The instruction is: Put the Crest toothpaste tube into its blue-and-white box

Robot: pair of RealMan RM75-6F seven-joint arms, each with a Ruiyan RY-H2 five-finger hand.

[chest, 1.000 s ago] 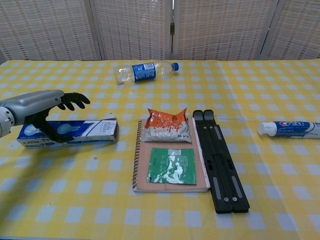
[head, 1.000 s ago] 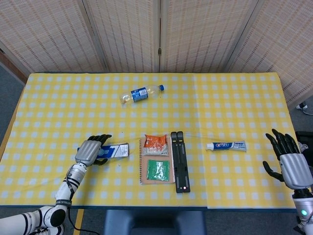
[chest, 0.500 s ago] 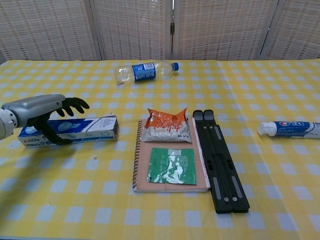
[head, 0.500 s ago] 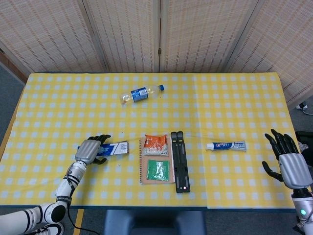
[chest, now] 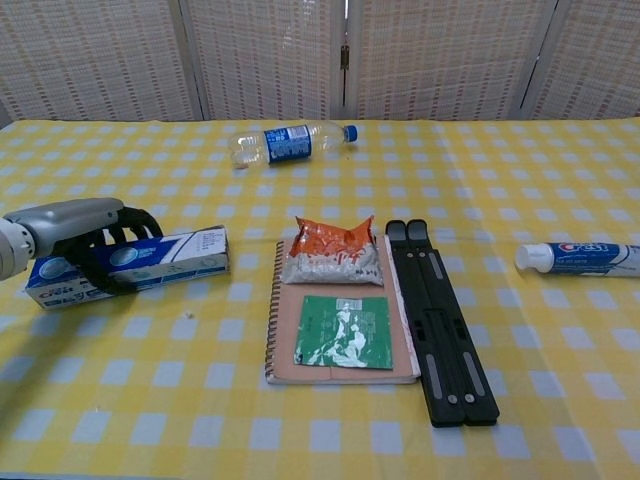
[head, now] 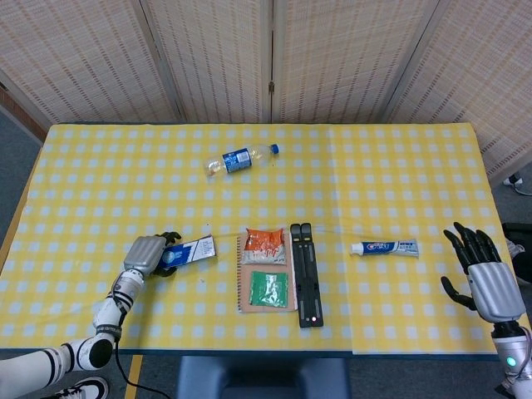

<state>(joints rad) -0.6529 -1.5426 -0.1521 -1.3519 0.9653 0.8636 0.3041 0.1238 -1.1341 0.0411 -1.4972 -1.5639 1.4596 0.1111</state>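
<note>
The blue-and-white Crest box (chest: 140,262) (head: 191,249) lies at the left of the table, its right end tilted a little away from me. My left hand (chest: 85,235) (head: 148,254) wraps over the box's left part, thumb on the near side and fingers curled over the far side, gripping it. The toothpaste tube (head: 384,248) (chest: 578,258) lies flat at the right, cap pointing left. Near the table's right edge my right hand (head: 486,278) hovers with fingers spread, holding nothing, a short way right of the tube. The chest view does not show it.
A clear plastic bottle (head: 239,159) (chest: 288,142) lies on its side at the back. In the middle sits a notebook (chest: 340,345) with an orange snack bag (chest: 332,252) and a green packet (chest: 343,331) on it, beside a black folded stand (chest: 438,320). The yellow checked tablecloth (head: 374,183) covers the table.
My left hand's fingers have closed around the box and pulled it slightly left, its right end swinging away. My right hand has barely moved.
</note>
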